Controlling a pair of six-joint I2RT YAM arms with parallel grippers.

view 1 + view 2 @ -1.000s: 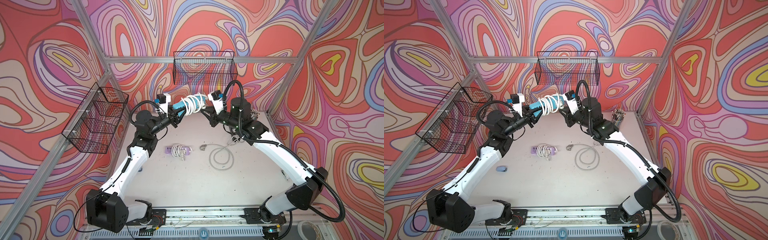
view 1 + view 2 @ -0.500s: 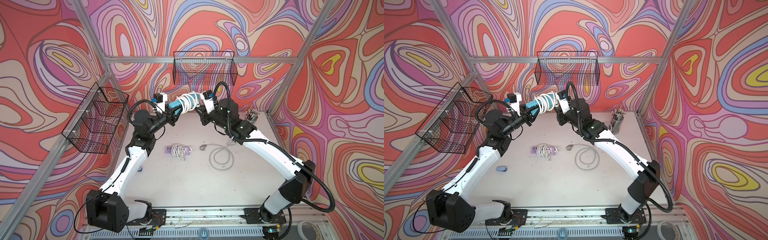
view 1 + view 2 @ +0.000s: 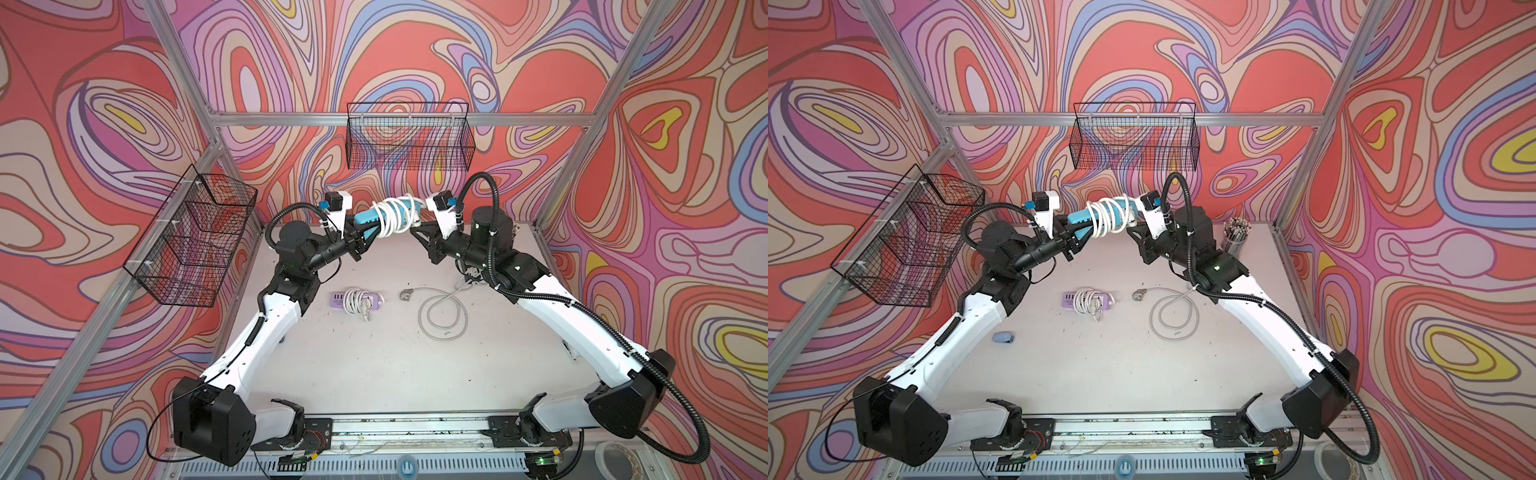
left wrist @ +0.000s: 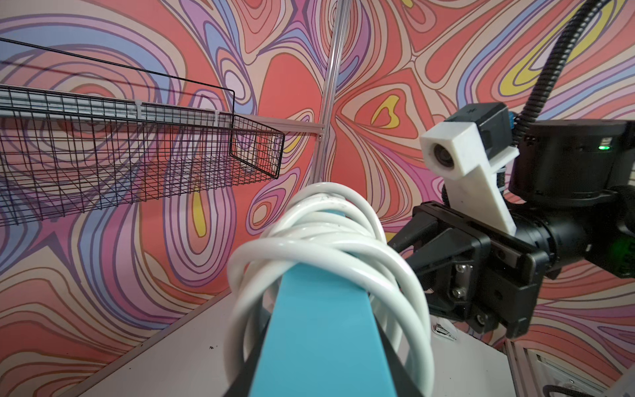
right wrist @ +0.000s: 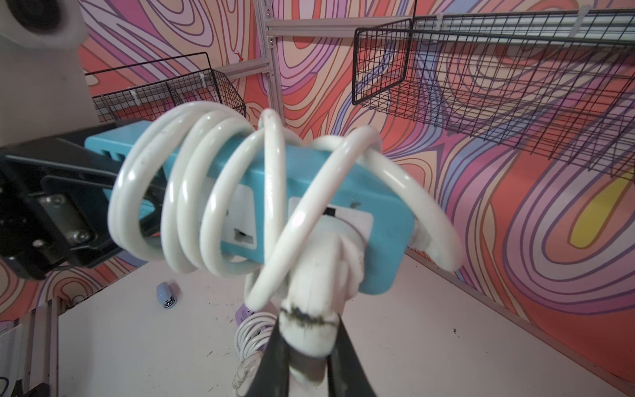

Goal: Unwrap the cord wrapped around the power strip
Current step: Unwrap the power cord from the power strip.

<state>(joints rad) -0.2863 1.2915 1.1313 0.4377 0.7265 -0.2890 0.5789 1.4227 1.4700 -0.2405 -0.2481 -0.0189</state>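
Observation:
A blue power strip (image 3: 365,217) (image 3: 1079,217) hangs in the air near the back wall, with a thick white cord (image 3: 392,216) (image 3: 1106,216) coiled round it in several loops. My left gripper (image 3: 360,241) (image 3: 1073,241) is shut on one end of the strip; in the left wrist view the strip (image 4: 323,330) runs out from between its dark fingers (image 4: 395,374). My right gripper (image 3: 415,224) (image 5: 307,343) is shut on the cord's white plug (image 5: 316,309), which sits against the socket face of the strip (image 5: 309,178) at its other end.
On the table lie a purple power strip (image 3: 357,300) with its own coiled cord, a loose grey cable (image 3: 442,316) and a small blue stapler (image 3: 1003,337). Wire baskets hang on the back wall (image 3: 409,141) and left wall (image 3: 195,241). A pencil cup (image 3: 1235,232) stands back right.
The right arm swung in to the left half a second ago and has come back out to the right, carrying the plug end with it. Both grips are unchanged.

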